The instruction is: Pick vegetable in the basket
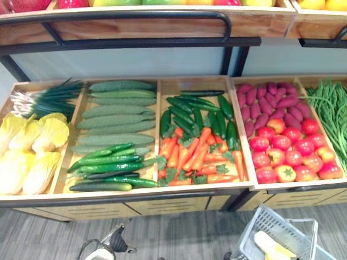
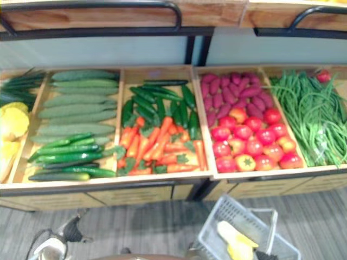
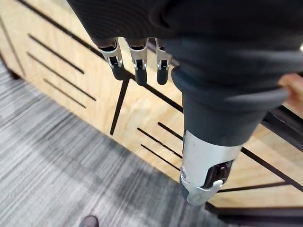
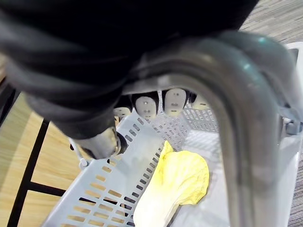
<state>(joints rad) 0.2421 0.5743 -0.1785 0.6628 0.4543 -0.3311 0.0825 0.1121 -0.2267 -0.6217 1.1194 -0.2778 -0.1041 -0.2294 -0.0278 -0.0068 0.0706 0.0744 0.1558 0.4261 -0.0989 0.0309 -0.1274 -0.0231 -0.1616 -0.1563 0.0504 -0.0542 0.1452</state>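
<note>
Grey plastic basket hangs at five o'clock, its handle clenched in my right hand, one yellow cabbage lying inside. My left hand dangles relaxed at seven o'clock. Beyond, at twelve, the wooden stand displays cucumbers, carrots and tomatoes.

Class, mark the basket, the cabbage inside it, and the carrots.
basket (image 2: pixel 241 212), right eye view, its perforated side wall.
cabbage (image 4: pixel 182 177), right wrist view, its yellow leafy end.
carrots (image 1: pixel 192 157), left eye view, middle of the orange pile.
</note>
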